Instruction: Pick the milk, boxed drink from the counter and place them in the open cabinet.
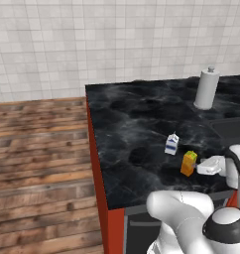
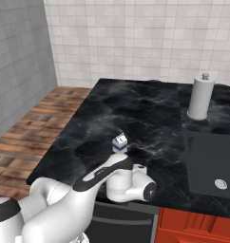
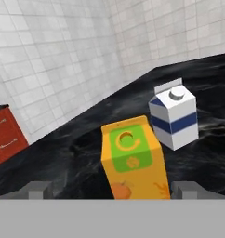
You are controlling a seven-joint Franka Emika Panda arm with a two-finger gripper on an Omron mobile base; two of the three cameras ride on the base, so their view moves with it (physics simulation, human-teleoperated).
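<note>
The boxed drink (image 1: 188, 163), orange-yellow with a green top, stands upright near the front of the black marble counter (image 1: 132, 114). Just behind it and to its left is the milk (image 1: 171, 144), a white carton with a blue band. My gripper (image 1: 202, 167) is level with the boxed drink, right beside it on the right. In the hand view the boxed drink (image 3: 135, 160) stands close between my two spread fingertips (image 3: 37, 189), not touched, with the milk (image 3: 174, 117) beyond it. The gripper (image 3: 113, 190) is open. In the right base view the milk (image 2: 119, 143) shows above my arm. The open cabinet is out of view.
A tall white paper-towel roll (image 1: 207, 88) stands at the back right of the counter. A dark sink (image 2: 216, 161) is set into the counter on the right. The counter's left edge drops to a wooden floor (image 1: 37, 149). Red drawers (image 3: 5, 135) show far off.
</note>
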